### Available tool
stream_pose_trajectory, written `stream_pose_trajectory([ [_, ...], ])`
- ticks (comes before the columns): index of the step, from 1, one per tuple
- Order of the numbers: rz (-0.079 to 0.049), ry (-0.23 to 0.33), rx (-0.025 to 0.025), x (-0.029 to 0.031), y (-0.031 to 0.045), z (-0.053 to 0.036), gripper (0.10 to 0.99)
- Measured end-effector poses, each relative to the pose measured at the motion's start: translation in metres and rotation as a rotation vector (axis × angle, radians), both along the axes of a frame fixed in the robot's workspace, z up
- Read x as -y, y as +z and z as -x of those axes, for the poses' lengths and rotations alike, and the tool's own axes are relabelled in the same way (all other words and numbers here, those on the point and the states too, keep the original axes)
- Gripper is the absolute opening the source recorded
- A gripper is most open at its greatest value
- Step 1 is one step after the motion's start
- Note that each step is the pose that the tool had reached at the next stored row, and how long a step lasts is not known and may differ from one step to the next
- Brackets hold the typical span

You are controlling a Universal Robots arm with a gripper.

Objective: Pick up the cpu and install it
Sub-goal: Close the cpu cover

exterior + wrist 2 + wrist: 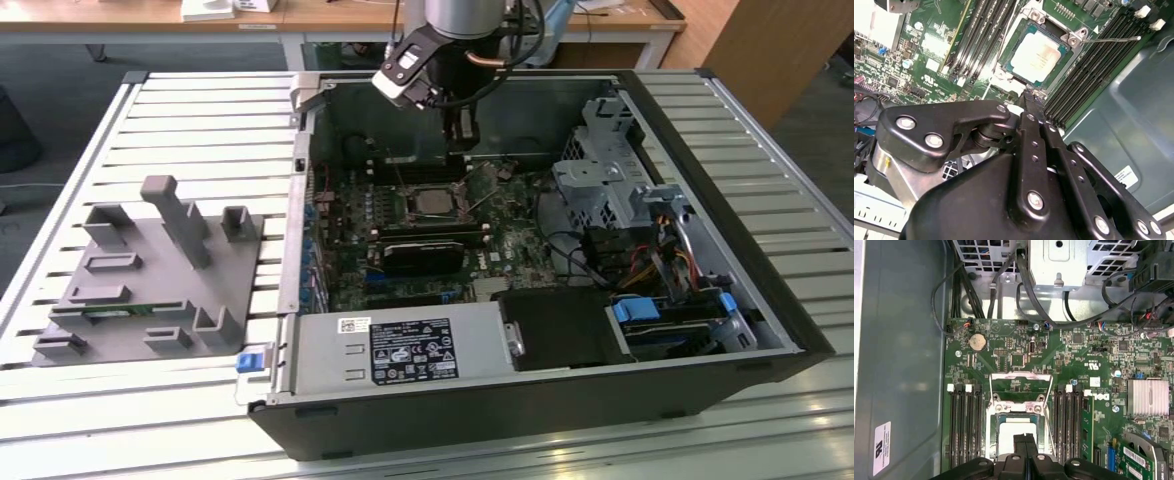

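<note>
We see an open computer case (754, 310) lying on a pale slatted desk (200, 110). The arm (461, 15) reaches down into the case. Its two black fingers (462, 145) are pressed tight together, and they hold nothing.

The cpu (430, 203) lies flat in its socket on the green motherboard (514, 215), with its silvery top facing up. In the second wrist view the cpu (1040, 54) shows its green rim all round, and the tips of the fingers (1030, 107) are just beside the edge of the socket. In the first wrist view the fingers (1020, 442) are in front of the cpu (1006, 440) and hide part of it. We cannot tell if they touch it.

The metal frame (1019, 385) of the socket is swung open, away from the cpu. A thin metal lever (1114, 39) sticks out to one side. Long black memory slots (965, 425) run along both sides of the socket. A round silver battery (977, 342) sits on the board past the open frame, and a ribbed silver block (1147, 396) sits further off.

In the exterior view a black block (424, 255) lies just beside the socket. A grey power box (400, 350) with labels fills the near corner of the case. On the desk, at the exterior view's left of the case, stands a grey holder (147, 280) with upright posts.
</note>
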State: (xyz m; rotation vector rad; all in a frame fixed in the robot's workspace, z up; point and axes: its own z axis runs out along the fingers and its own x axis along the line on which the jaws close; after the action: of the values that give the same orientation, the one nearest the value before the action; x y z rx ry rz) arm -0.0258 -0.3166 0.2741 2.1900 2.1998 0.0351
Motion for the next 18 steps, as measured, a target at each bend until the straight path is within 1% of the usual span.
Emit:
stream_pose_trajectory([
  [6, 0.000, 0.000, 0.0000, 0.0000, 0.0000, -0.0056, 0.106],
  [16, 0.000, 0.000, 0.0000, 0.0000, 0.0000, -0.0124, 0.106],
  [18, 0.000, 0.000, -0.0001, 0.0000, 0.0000, -0.0150, 0.106],
])
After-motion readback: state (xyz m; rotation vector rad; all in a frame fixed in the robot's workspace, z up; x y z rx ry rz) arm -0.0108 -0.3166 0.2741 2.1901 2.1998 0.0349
